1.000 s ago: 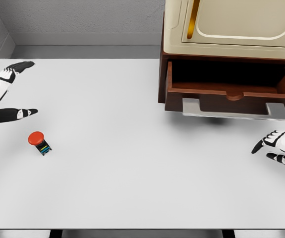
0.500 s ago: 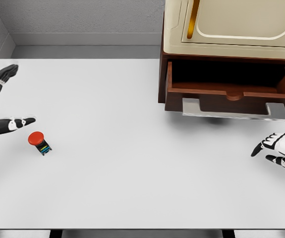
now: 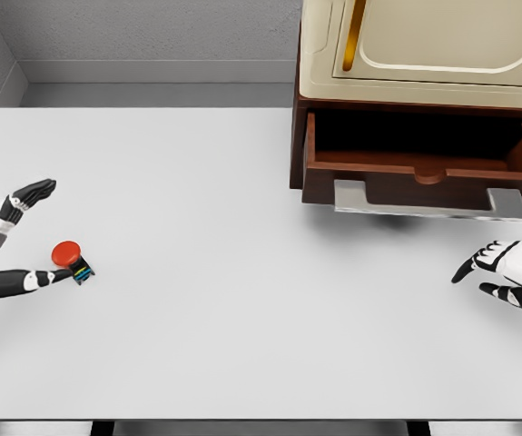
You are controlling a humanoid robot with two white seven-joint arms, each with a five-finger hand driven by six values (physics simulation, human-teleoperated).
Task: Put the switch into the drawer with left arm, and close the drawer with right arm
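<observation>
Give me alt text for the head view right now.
The open left hand brackets a red-topped switch on a white table. At far right, a wooden drawer stands open; the right hand rests below it.

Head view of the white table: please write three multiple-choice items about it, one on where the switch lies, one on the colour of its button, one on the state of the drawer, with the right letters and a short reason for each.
1. Where is the switch?
A. inside the drawer
B. on the table near the left robot hand
C. beside the right robot hand

2. What colour is its round button?
A. red
B. green
C. yellow

3. How is the drawer?
A. shut
B. removed and lying on the table
C. pulled open

Answers: 1 B, it sits on the table between the spread fingers of the left robot hand. 2 A, the cap is red. 3 C, its dark inside shows behind the grey handle; the right robot hand hovers apart below it.
</observation>
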